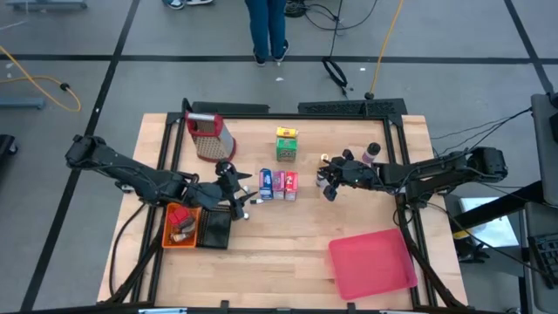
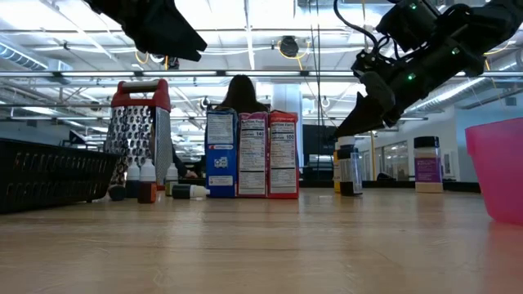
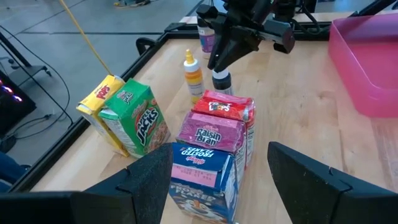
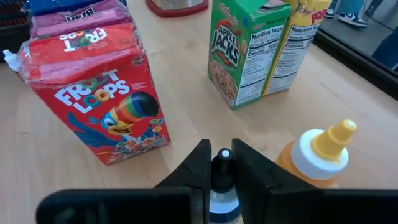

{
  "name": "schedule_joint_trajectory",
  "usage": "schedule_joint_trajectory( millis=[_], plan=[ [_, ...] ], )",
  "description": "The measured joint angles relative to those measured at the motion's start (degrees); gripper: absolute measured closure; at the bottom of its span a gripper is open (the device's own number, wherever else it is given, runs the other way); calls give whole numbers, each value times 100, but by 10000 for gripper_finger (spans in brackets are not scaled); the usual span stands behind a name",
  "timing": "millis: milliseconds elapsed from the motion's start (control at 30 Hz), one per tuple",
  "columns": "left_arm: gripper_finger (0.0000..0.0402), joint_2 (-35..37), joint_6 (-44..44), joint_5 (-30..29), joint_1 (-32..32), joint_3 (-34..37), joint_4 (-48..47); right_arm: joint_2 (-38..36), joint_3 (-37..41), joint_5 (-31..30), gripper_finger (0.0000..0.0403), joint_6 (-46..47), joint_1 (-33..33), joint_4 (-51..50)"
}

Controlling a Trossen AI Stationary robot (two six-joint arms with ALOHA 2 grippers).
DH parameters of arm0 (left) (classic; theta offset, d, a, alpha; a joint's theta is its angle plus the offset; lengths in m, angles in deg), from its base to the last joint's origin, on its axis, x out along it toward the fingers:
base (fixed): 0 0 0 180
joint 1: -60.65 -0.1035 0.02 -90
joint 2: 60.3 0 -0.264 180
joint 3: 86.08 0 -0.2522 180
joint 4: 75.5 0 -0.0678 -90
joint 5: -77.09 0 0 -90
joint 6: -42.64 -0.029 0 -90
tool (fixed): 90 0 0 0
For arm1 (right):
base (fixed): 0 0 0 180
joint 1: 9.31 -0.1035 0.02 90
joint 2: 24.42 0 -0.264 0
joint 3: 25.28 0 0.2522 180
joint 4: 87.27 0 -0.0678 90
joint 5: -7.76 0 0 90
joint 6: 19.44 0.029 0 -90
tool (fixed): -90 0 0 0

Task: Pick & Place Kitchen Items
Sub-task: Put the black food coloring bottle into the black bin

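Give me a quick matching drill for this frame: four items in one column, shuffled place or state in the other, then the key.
Items:
1. red Froot Loops carton
2. dark-capped bottle
3. pink bin
4. orange tray

Places or states:
A. between the right gripper fingers
B. near table edge, under the right arm
C. end of the row of three cartons, facing the right gripper
D. near table edge, under the left arm, left gripper open past it

Pairs: 1-C, 2-A, 3-B, 4-D
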Motion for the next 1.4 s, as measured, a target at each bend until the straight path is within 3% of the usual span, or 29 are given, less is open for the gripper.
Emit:
schedule_joint_trajectory(
  millis=[433,667,967,1200,1400],
  plan=[
    [135,0,7,0,0,2,2,-776,-56,-14,368,-54,-63,18],
    [135,0,-3,-2,0,4,127,-969,-870,-15,368,-599,-536,30],
    [135,0,-321,514,0,4,757,-330,-2054,-7,368,-1120,-1072,46],
    [135,2,-337,533,0,4,903,539,-2916,12,368,-1431,-1246,85],
    [135,2,-300,761,0,4,989,1206,-3522,426,368,-1631,-1250,93]
  ],
)
